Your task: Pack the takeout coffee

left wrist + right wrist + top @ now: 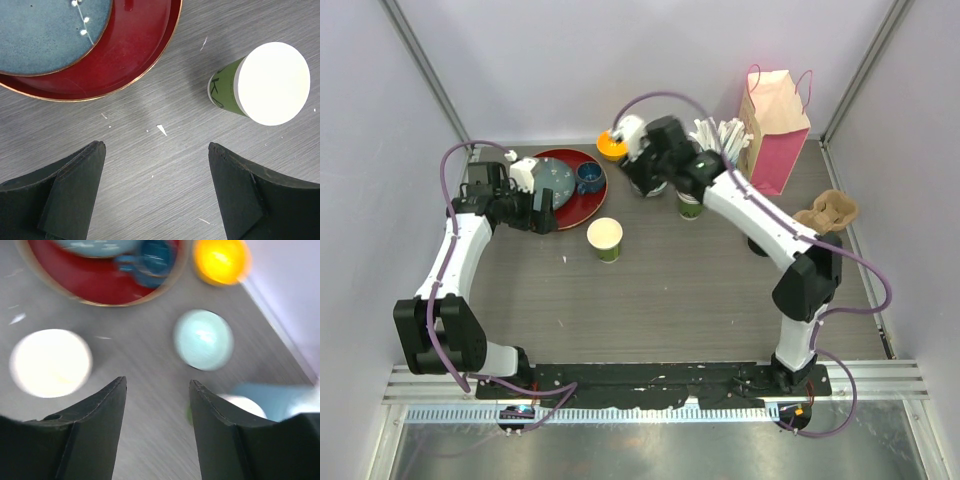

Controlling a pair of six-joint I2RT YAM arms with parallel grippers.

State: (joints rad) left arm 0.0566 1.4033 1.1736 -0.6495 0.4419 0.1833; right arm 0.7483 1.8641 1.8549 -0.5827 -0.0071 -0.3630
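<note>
Both hold nothing: left gripper [156,150] stands wide near the green-patterned paper cup [225,90] with cream inside, right gripper [157,384] stands parted over the grey wood-grain table [155,450].

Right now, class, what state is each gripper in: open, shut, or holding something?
Left gripper: open, holding nothing.
Right gripper: open, with nothing between its jaws.

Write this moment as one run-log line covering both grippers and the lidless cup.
left gripper: open, empty | right gripper: open, empty | paper cup: upright, no lid, not held
</note>
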